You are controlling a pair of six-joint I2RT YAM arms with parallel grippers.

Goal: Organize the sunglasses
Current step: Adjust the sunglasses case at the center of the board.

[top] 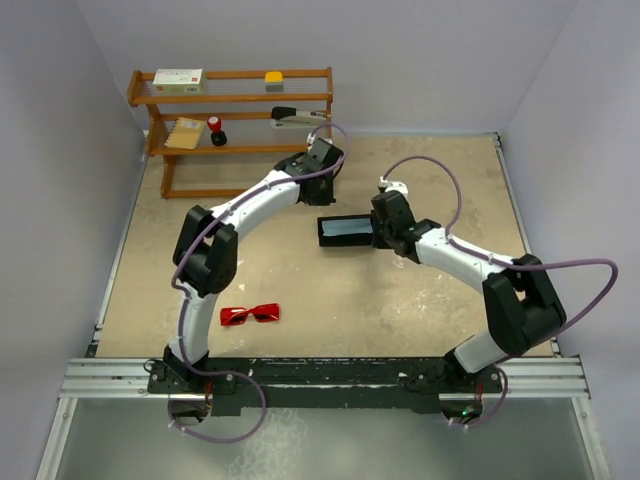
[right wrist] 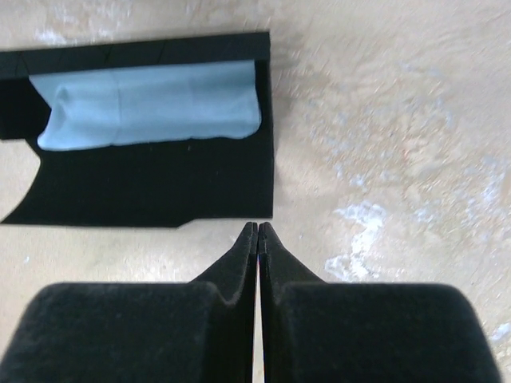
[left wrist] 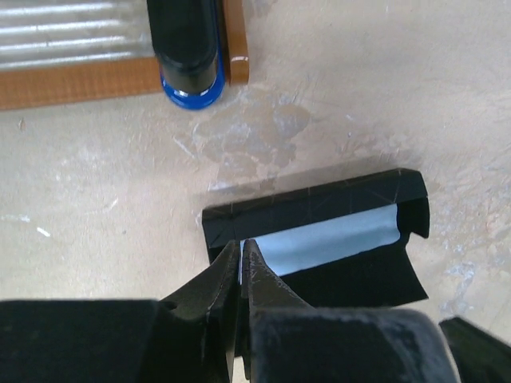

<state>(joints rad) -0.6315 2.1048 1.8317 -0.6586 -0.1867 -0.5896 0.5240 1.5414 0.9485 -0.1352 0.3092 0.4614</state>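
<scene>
1. The sunglasses (top: 250, 315) lie on the surface (top: 400, 310) near the base of the left arm (top: 250, 205), well apart from the black case (top: 345, 232) in the middle.
2. The case lies open, with a light blue cloth (right wrist: 144, 104) tucked along one side of it.
3. The left jaws are pressed shut on nothing, their tips over one end of the case by the cloth.
4. The right jaws are shut too and empty, just beside the other end of the case.
5. I'd say moving both grippers in on the case comes next, and for fetching the glasses later the left arm is the nearer one.
6. It should spread its jaws before lowering and pinch the frame at the bridge, not a lens or a thin arm.
7. The right arm (top: 460, 255) could steady the case, which looks light enough to slide.
</scene>
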